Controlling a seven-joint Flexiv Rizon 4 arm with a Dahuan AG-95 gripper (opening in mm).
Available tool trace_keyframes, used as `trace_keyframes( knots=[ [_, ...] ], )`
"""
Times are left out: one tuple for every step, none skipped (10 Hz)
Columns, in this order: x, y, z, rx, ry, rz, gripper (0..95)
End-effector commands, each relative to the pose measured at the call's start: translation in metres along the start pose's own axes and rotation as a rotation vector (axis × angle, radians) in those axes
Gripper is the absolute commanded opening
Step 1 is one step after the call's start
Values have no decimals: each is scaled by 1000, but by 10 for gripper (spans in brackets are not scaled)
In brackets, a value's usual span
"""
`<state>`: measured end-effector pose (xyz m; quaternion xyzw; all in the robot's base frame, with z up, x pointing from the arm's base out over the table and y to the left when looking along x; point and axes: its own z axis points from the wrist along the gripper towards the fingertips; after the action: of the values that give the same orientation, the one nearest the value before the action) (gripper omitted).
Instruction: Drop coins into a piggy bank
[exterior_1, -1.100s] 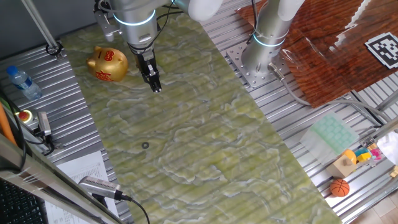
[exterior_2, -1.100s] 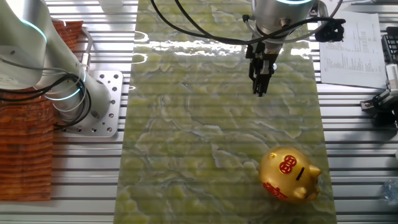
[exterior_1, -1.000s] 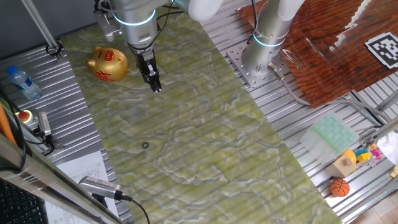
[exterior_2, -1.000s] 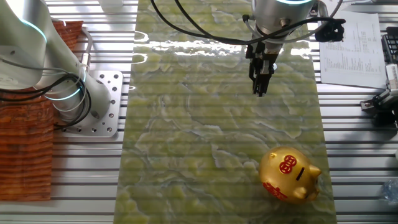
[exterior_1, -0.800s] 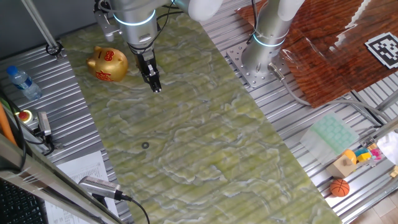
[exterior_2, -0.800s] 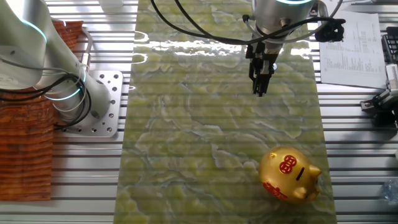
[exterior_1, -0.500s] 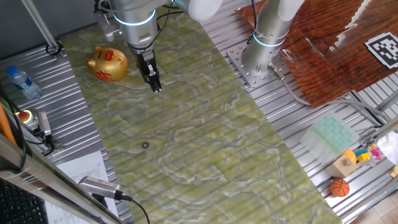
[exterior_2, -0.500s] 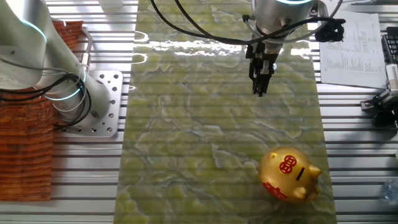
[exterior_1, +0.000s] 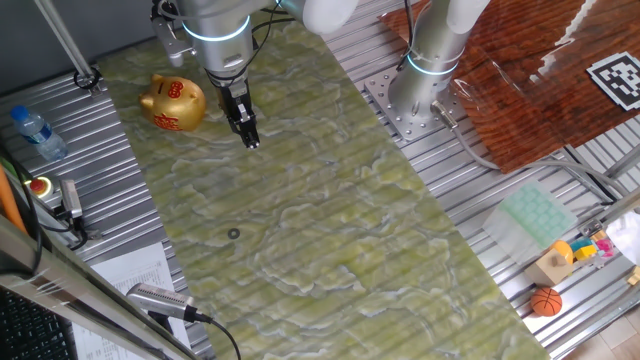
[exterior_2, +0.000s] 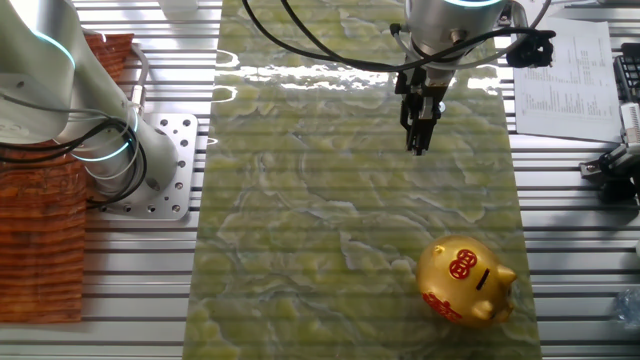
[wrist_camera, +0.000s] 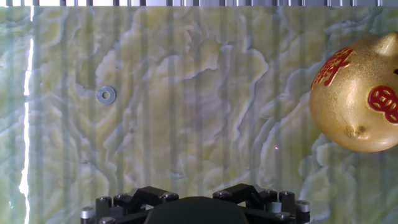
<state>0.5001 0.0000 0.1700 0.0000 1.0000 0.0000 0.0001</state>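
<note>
We found the coin (exterior_1: 233, 234), a small dark grey ring-shaped washer lying flat, on the green marbled tabletop (exterior_1: 330, 230) well toward its near-left edge in one fixed view, alone and touching nothing. The piggy bank (exterior_1: 172, 102) stood at the far-left corner, a rounded, glossy gold pig with red markings and a slot (exterior_2: 484, 279) on its back (the slot showed only in the other fixed view). Between the two hung the tool (exterior_1: 250, 138), raised above the tabletop just beside the pig and well apart from the coin; its slim dark fingers appeared close together with nothing between them, though we could not tell the gap for certain. We judged the pick-up had not yet begun: the next move called for travelling to the coin, descending, and pinching a thin, flat, hard disc off a smooth surface.
</note>
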Motion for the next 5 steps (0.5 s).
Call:
trace_keyframes(
  knots=[
    [0,0,0,11,30,-82,0],
    [0,0,0,14,30,-83,0],
    [0,0,0,14,30,-83,0],
    [0,0,0,14,30,-83,0],
    [0,0,0,14,30,-83,0]
  ],
)
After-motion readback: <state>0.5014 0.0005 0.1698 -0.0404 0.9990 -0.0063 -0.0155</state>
